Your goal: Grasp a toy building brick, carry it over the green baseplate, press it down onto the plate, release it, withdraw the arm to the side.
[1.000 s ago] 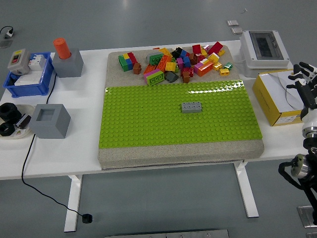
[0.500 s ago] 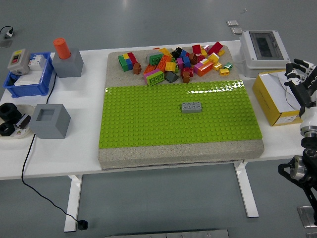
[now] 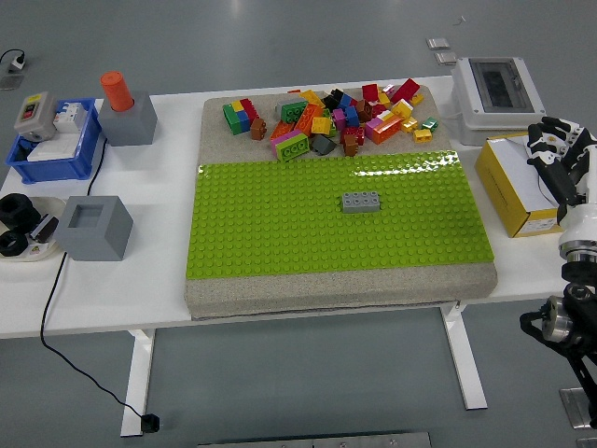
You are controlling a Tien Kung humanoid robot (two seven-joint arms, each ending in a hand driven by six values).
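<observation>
A green baseplate point(image 3: 280, 215) lies on a beige foam pad in the middle of the white table. One grey brick point(image 3: 360, 202) sits on the plate, right of its centre. A pile of loose coloured bricks point(image 3: 326, 117) lies on the pad behind the plate. My right hand point(image 3: 558, 157) is raised at the right edge, over the yellow box, fingers spread and holding nothing. It is well to the right of the plate and the pile. My left arm is out of view.
A yellow cardboard box point(image 3: 520, 182) and a white electrical enclosure point(image 3: 497, 95) stand at the right. At the left are two grey blocks point(image 3: 91, 227), one with an orange cylinder point(image 3: 118, 91), a blue bin point(image 3: 54, 140) and a black cable point(image 3: 56, 308).
My right hand has moved a little to the left, in over the yellow box. The bricks and the plate have not moved.
</observation>
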